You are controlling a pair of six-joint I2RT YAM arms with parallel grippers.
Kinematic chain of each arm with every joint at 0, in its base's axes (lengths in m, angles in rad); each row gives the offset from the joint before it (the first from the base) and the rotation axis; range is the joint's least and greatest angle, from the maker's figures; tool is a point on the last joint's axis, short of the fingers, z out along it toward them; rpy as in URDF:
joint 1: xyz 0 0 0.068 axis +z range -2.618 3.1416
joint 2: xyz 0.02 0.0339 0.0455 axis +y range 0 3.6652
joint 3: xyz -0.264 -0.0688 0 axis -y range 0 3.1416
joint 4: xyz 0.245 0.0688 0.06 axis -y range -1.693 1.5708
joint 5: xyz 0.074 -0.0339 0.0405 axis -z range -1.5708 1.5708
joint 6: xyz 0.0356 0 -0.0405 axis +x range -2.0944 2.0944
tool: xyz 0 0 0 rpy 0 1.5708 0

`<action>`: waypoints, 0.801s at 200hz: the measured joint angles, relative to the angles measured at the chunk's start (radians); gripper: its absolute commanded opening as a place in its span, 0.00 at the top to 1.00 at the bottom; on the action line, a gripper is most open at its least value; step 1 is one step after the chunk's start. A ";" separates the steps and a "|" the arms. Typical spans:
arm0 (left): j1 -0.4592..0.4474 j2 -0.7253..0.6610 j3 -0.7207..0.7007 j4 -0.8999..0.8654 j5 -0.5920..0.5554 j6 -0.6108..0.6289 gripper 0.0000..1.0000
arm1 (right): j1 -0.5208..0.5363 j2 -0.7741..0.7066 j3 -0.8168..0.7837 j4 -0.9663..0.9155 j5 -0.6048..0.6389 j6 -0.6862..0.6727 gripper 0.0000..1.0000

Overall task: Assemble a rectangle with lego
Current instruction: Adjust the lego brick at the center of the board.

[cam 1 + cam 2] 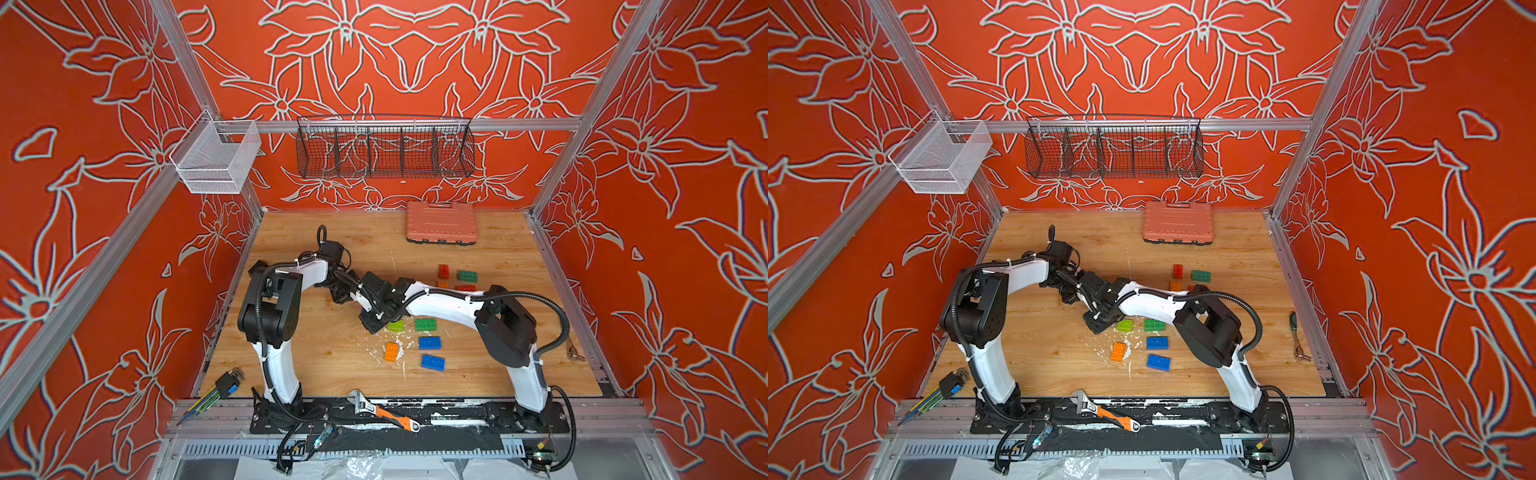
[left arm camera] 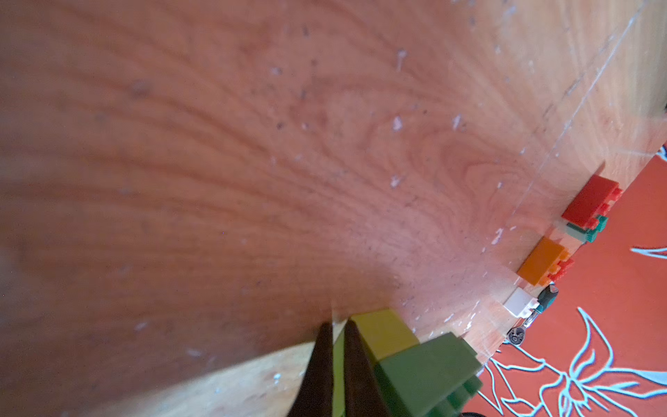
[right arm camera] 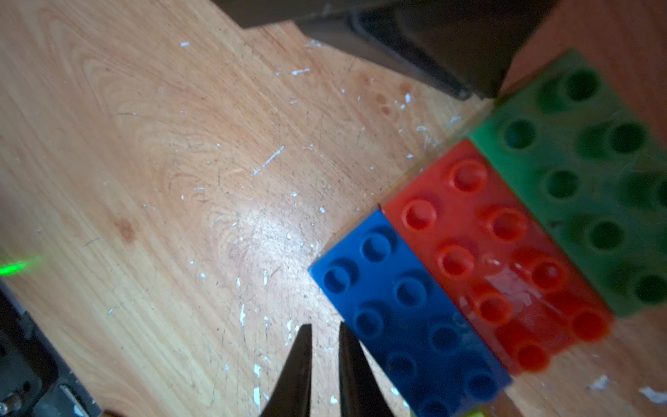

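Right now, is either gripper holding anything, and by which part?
The left gripper pinches the lime brick by one edge, with lime showing between its jaws. The right gripper is open and empty.

bricks flat on the bench [image 1: 324, 357], studs up. mid-bench: lime brick [image 1: 395, 326] just beside green brick [image 1: 425, 324]. toward the near edge: blue brick [image 1: 429, 343], second blue brick [image 1: 432, 362] nearest it, both apart; orange brick [image 1: 392, 351], skewed. toward the right edge, farther back: red brick [image 1: 444, 271] near dark green brick [image 1: 467, 275]. right wrist view: blue 2x4 [image 3: 408, 317], red 2x4 [image 3: 498, 260], green 2x4 [image 3: 584, 180] touching long side to long side, one row.
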 measured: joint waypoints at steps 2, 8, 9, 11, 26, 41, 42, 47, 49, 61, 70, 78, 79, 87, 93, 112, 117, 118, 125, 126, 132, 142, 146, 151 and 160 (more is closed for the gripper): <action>0.000 0.000 -0.001 0.002 0.000 0.000 0.89 | 0.000 0.003 0.002 0.000 0.000 0.000 0.83; 0.000 -0.003 -0.005 0.004 -0.001 0.000 0.89 | 0.002 0.012 0.008 -0.001 0.001 0.000 0.83; 0.000 -0.004 -0.006 0.004 -0.002 0.000 0.89 | 0.002 0.013 0.008 -0.001 0.001 0.000 0.83; 0.000 -0.005 -0.006 0.004 -0.002 0.000 0.89 | 0.002 0.016 0.010 -0.001 0.002 0.000 0.83; 0.004 -0.012 -0.014 0.005 -0.007 0.000 0.89 | 0.004 0.030 0.021 -0.006 0.003 0.000 0.82; 0.011 -0.019 -0.023 0.006 -0.010 0.000 0.89 | 0.004 0.038 0.031 -0.012 0.006 0.000 0.81; 0.011 -0.019 -0.023 0.006 -0.010 0.000 0.89 | 0.004 0.038 0.032 -0.012 0.006 0.000 0.81; 0.014 -0.022 -0.025 0.006 -0.012 0.000 0.89 | 0.004 0.041 0.038 -0.016 0.007 0.000 0.81; 0.015 -0.023 -0.026 0.005 -0.013 0.000 0.89 | 0.004 0.042 0.040 -0.016 0.007 0.000 0.81; 0.021 -0.027 -0.031 0.006 -0.016 0.000 0.89 | 0.004 0.050 0.052 -0.019 0.011 0.000 0.81; 0.026 -0.032 -0.037 0.008 -0.018 0.000 0.89 | 0.004 0.055 0.058 -0.021 0.017 -0.001 0.81; 0.029 -0.036 -0.042 0.009 -0.020 0.000 0.88 | 0.006 0.059 0.061 -0.024 0.021 -0.001 0.81; 0.029 -0.036 -0.042 0.010 -0.020 0.000 0.89 | 0.006 0.059 0.062 -0.024 0.021 -0.001 0.81; 0.031 -0.038 -0.045 0.011 -0.021 0.000 0.88 | 0.007 0.062 0.065 -0.029 0.026 -0.001 0.81; 0.032 -0.039 -0.048 0.014 -0.020 0.000 0.88 | 0.008 0.063 0.067 -0.033 0.029 -0.003 0.81; 0.035 -0.045 -0.056 0.023 -0.021 0.000 0.88 | 0.010 0.072 0.082 -0.050 0.042 -0.007 0.81; 0.037 -0.045 -0.057 0.026 -0.021 -0.001 0.88 | 0.011 0.076 0.089 -0.056 0.045 -0.009 0.81; 0.037 -0.046 -0.058 0.026 -0.021 -0.001 0.88 | 0.011 0.077 0.090 -0.058 0.046 -0.009 0.81; 0.040 -0.047 -0.058 0.027 -0.023 -0.001 0.88 | 0.013 0.082 0.098 -0.063 0.053 -0.013 0.81; 0.040 -0.047 -0.058 0.027 -0.023 0.000 0.88 | 0.013 0.083 0.101 -0.064 0.055 -0.014 0.81; 0.043 -0.047 -0.058 0.027 -0.025 0.000 0.87 | 0.013 0.087 0.107 -0.068 0.060 -0.016 0.81; 0.048 -0.049 -0.058 0.027 -0.028 0.000 0.87 | 0.013 0.093 0.116 -0.070 0.066 -0.024 0.80; 0.051 -0.050 -0.058 0.027 -0.029 0.000 0.87 | 0.013 0.095 0.118 -0.070 0.068 -0.026 0.81; 0.053 -0.051 -0.058 0.026 -0.032 0.000 0.87 | 0.013 0.098 0.122 -0.071 0.071 -0.028 0.81; 0.060 -0.054 -0.059 0.024 -0.036 0.002 0.86 | 0.013 0.105 0.133 -0.077 0.078 -0.031 0.81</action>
